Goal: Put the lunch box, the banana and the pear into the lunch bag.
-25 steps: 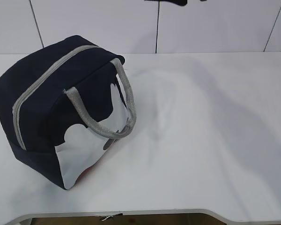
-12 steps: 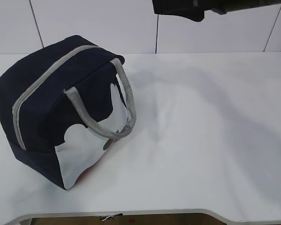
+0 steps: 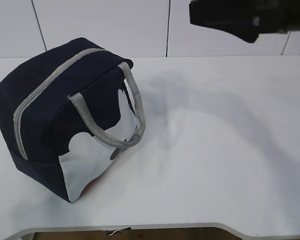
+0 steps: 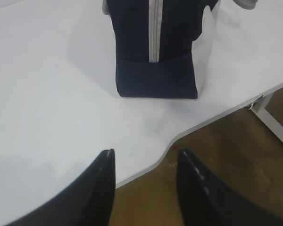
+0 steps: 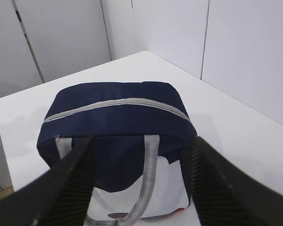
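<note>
The navy lunch bag (image 3: 50, 115) lies on the left of the white table, its grey zipper (image 3: 55, 80) closed and a grey handle (image 3: 135, 107) hanging over its white-patched side. The lunch box, the banana and the pear are out of view. My left gripper (image 4: 146, 157) is open and empty over the table's front edge, well short of the lunch bag (image 4: 155, 70). My right gripper (image 5: 142, 143) is open and empty, raised and facing the handle side of the lunch bag (image 5: 113, 117) from a distance. Only a dark blurred part of the right arm (image 3: 245, 17) shows at the top right.
The white table (image 3: 215, 150) has a curved cut-out in its front edge (image 4: 179, 134), with brown floor (image 4: 226, 165) below and a table leg (image 4: 273, 117) at the right. White wall panels (image 3: 105, 25) stand right behind the table.
The dark right arm has come further into the exterior view's top edge, moving rightward and lower. The lunch bag has not moved.
</note>
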You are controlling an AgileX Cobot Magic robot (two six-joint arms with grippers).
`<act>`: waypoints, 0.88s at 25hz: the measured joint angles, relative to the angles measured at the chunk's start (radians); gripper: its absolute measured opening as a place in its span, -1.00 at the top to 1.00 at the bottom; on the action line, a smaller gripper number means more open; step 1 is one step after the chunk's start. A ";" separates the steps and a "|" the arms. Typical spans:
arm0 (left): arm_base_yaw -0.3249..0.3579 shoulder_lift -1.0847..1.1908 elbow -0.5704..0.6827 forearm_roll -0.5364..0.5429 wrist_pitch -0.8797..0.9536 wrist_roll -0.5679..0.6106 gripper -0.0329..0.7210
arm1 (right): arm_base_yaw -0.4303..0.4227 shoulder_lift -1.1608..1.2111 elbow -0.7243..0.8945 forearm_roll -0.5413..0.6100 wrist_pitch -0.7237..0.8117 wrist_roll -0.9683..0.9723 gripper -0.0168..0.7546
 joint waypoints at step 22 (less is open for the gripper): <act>0.000 0.000 0.000 0.000 0.000 0.000 0.05 | 0.091 -0.110 0.295 0.507 0.317 -0.698 -0.33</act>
